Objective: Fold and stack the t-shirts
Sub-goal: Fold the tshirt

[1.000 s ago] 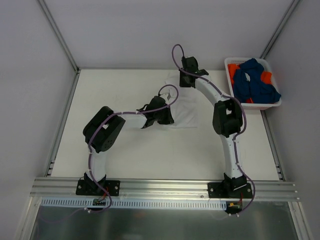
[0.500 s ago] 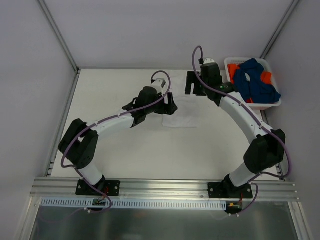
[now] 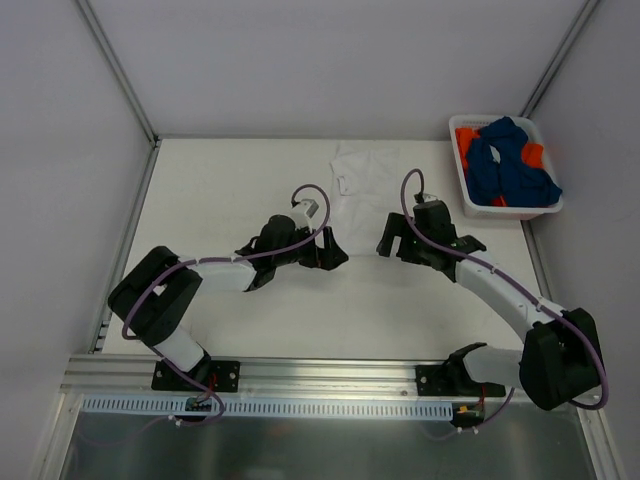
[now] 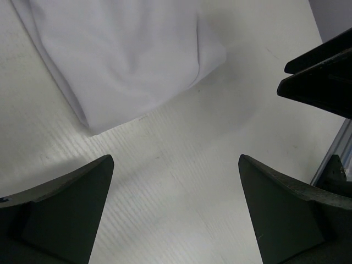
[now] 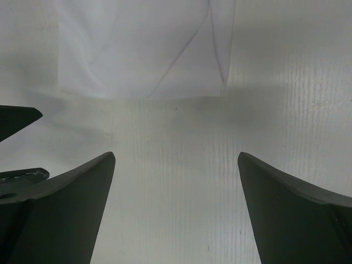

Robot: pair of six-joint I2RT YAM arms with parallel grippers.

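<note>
Just nearer than the white t-shirt (image 3: 365,190), flat on the table (image 3: 220,200), the left gripper (image 3: 335,258) and right gripper (image 3: 388,240) have sprung wide, released it and backed off; this fold seems finished.

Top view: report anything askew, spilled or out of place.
Nothing spilled or damaged. One untidy spot: the dark blue t-shirt, heaped in the white basket, bulges over its rim. The white t-shirt lies flat on the table, lightly creased.
</note>
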